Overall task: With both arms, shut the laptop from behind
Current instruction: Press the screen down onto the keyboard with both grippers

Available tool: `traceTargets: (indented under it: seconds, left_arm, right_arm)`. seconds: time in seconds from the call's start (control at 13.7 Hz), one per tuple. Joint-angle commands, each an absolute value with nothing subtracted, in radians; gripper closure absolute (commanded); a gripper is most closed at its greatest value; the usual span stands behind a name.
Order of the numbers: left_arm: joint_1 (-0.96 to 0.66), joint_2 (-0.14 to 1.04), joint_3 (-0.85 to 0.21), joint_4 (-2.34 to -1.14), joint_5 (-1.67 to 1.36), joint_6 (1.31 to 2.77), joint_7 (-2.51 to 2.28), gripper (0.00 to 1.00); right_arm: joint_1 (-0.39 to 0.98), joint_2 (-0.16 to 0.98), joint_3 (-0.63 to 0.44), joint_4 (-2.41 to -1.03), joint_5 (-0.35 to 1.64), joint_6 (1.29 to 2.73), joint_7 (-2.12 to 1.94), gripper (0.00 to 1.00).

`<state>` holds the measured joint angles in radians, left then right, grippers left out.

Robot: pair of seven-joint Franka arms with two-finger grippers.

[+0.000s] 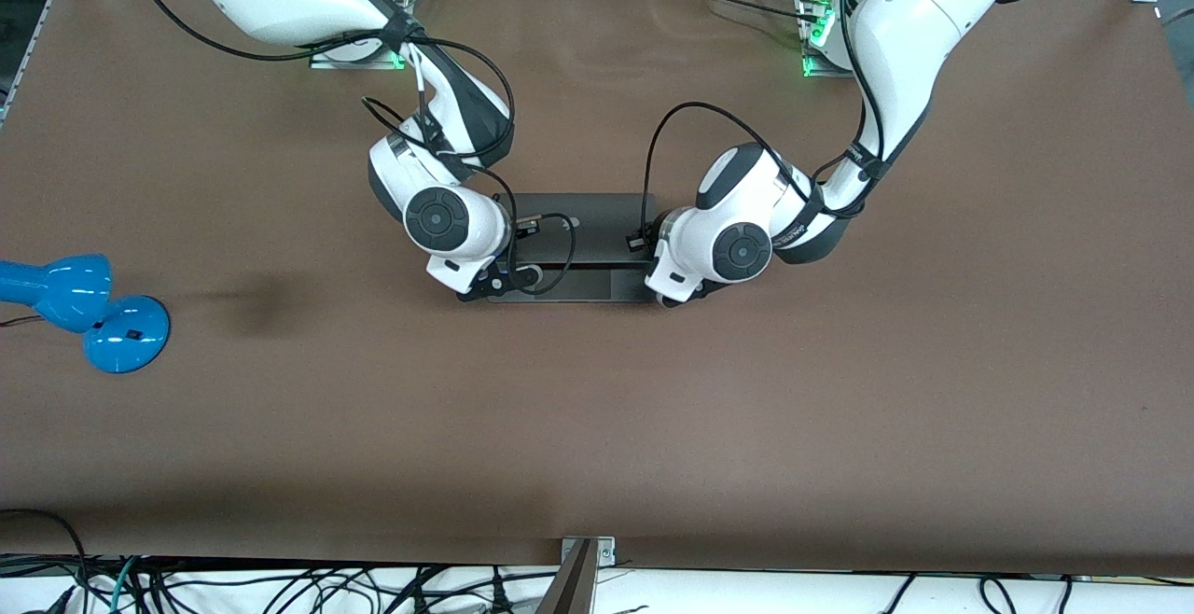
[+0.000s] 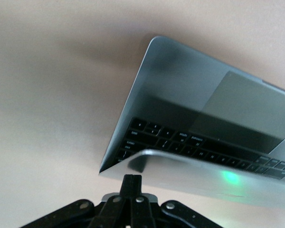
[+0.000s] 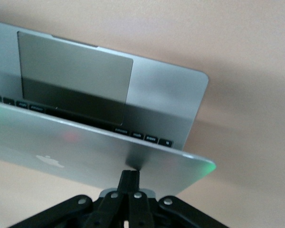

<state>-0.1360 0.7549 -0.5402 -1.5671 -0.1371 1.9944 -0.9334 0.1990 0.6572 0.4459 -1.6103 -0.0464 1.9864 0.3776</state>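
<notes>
Grey metal laptop (image 1: 583,245) is set at mid-table, partly folded; its lid is tilted low over the black keyboard (image 2: 180,142) and trackpad (image 3: 76,76). A light apple logo (image 3: 50,160) is seen on the lid's back. Left hand (image 2: 131,183), fingers pressed together, is laid against the lid near the corner at the left arm's end. Right hand (image 3: 129,178), fingers likewise closed with nothing between them, is pressed on the lid's other corner. Brown table (image 1: 653,427) carries a blue desk lamp (image 1: 89,311) at roughly nine o'clock from the laptop in the front view, well apart.
</notes>
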Motion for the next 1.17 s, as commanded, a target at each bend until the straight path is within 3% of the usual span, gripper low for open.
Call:
traceTargets:
  seconds: [0.0,0.29,1.02,1.09]
  left_arm:
    - [-0.155,0.795,-0.522,-1.531,-0.106,2.006,-0.931,1.00]
    - [-0.235,0.839,-0.434,-1.488,-0.075,2.008,-0.942,1.00]
    - [-0.236,0.887,-0.431,-1.465,-0.074,2.066,-0.942,0.97]
    - [-0.232,0.881,-0.433,-1.463,-0.074,2.065,-0.942,0.54]
  right_arm:
    - [0.201,0.702,0.442,-1.574,-0.069,2.009,0.384,1.00]
    - [0.201,0.747,0.442,-1.540,-0.118,2.011,0.387,1.00]
    - [0.201,0.821,0.442,-1.540,-0.190,2.095,0.387,1.00]
    - [0.199,0.821,0.442,-1.536,-0.187,2.097,0.388,1.00]
